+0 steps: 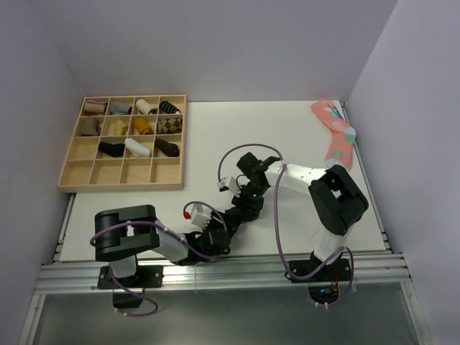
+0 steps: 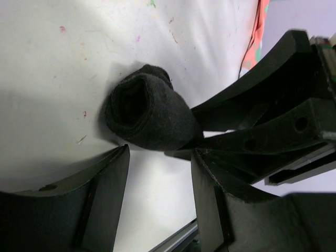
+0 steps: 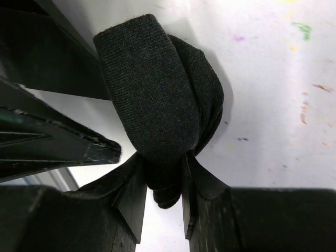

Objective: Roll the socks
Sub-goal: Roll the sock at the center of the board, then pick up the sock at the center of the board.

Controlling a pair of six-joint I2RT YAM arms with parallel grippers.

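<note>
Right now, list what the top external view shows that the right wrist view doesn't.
Only top external: the wooden tray at the far left with rolled socks in its compartments, and the pink sock lying flat at the far right corner. Only right wrist: the black sock, rolled into a bundle, its end pinched in the right claw; from above it is too dark to pick out among the arms. Both: the white table and the right claw.
</note>
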